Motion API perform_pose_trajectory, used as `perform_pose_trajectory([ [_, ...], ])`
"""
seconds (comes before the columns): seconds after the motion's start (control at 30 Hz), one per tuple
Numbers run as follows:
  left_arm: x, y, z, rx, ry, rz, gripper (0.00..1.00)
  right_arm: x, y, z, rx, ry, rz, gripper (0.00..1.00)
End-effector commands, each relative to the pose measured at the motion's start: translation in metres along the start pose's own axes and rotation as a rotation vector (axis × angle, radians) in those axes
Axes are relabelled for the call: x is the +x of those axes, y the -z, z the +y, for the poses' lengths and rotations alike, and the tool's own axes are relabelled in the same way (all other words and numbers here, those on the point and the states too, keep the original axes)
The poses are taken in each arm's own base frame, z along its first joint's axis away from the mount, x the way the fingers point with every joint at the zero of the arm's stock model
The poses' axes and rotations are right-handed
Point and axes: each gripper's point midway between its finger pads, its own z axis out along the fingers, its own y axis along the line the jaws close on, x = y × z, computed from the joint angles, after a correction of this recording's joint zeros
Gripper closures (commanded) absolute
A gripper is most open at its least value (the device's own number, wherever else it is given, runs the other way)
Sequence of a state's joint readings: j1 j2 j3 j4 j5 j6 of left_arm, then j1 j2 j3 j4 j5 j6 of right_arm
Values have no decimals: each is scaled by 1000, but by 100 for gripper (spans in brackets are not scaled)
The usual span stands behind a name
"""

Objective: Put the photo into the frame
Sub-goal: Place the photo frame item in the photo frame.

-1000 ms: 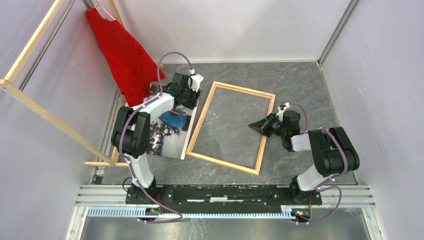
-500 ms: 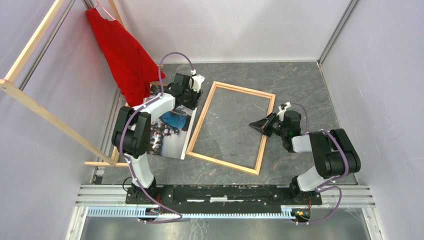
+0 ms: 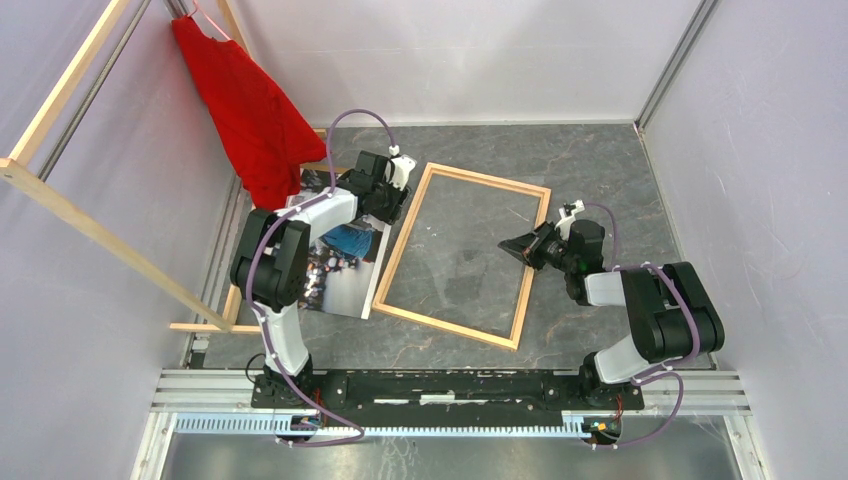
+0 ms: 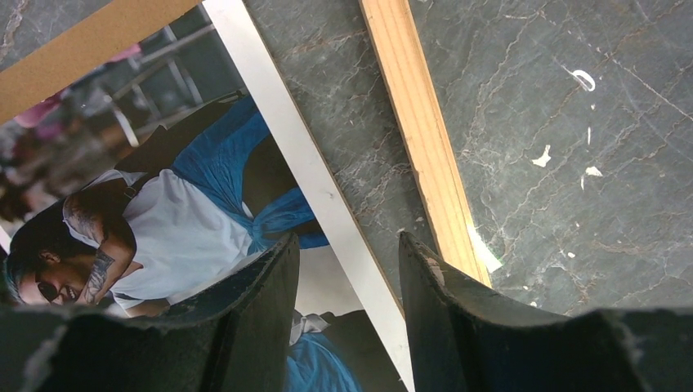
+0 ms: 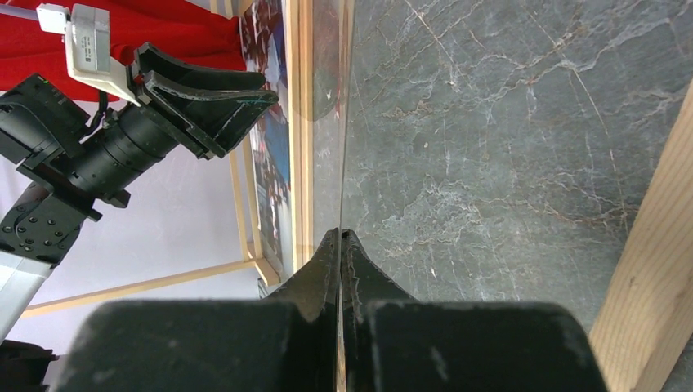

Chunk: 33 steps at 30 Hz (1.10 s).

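Note:
The photo (image 3: 340,262) lies face up on a brown backing board (image 4: 90,41), left of the frame (image 3: 462,178). The light-wood frame lies flat on the grey table. My left gripper (image 3: 388,203) is open and empty. In the left wrist view it (image 4: 347,261) hangs over the photo's (image 4: 188,212) white right border, next to the frame's left rail (image 4: 425,155). My right gripper (image 3: 512,247) sits inside the frame near its right rail (image 5: 654,269). It (image 5: 340,237) is shut on the edge of a thin clear pane (image 5: 343,122), seen edge-on.
A red cloth (image 3: 250,110) hangs from a wooden rack (image 3: 90,225) at the far left, close behind the left arm. Pale enclosure walls close in the table on the left, back and right.
My left gripper has shifted slightly toward the frame's left rail. My right gripper has risen a little with the pane. The photo and frame have not moved.

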<state>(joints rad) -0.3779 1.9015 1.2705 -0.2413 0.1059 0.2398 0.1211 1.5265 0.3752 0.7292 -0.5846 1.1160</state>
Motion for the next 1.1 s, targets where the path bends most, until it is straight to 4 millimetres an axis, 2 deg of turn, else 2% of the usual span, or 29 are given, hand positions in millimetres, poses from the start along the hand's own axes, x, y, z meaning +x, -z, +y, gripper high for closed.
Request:
perform_pose_trajectory([
  [0.0, -12, -4, 5, -18, -51, -41, 45, -13, 0, 12, -47, 34, -58, 100],
  [0.33, -4, -11, 1, -4, -60, -19, 47, -18, 0, 15, -59, 44, -82, 100],
  [0.7, 7, -19, -2, 8, -68, 9, 49, -28, 1, 37, -129, 110, -113, 100],
  [0.87, 9, -20, -3, 12, -69, 13, 49, -28, 0, 38, -137, 109, -109, 100],
  [1.07, 12, -22, -5, 16, -74, 21, 49, -30, 7, 64, -244, 169, -124, 100],
])
